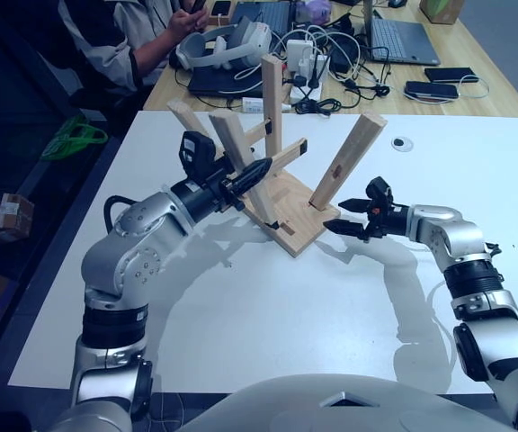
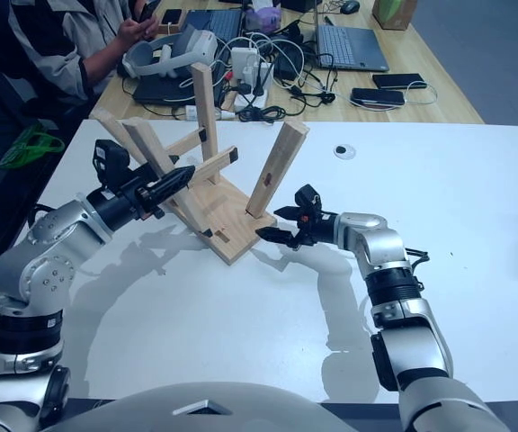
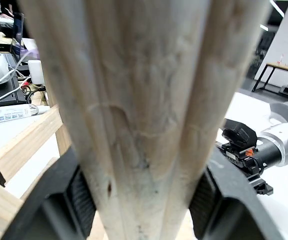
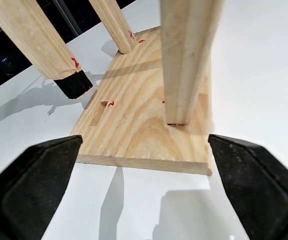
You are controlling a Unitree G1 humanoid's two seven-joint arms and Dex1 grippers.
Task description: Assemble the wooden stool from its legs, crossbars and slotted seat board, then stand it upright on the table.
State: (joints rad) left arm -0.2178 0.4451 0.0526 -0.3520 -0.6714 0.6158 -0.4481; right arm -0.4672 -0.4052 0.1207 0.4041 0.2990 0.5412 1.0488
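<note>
Nearest on the white table (image 1: 268,333), the right gripper (image 1: 336,216) stands wide open just beside the near right edge of the seat board (image 1: 302,227), and its fingers (image 4: 29,185) are spread either side of that edge without touching it. The left gripper (image 1: 257,171) is clamped on one slanted leg (image 1: 234,137), and its pads (image 3: 79,200) press the wood from both sides. The stool (image 2: 214,193) lies upside down at mid-table, board flat on the surface and legs pointing up. A dark-tipped crossbar (image 1: 288,157) juts out between them. Farther back a small round object (image 1: 403,142) sits on the table. Beyond it, a wooden desk (image 1: 502,94) holds a headset (image 1: 232,45), a laptop (image 1: 403,38) and cables (image 1: 331,83)
</note>
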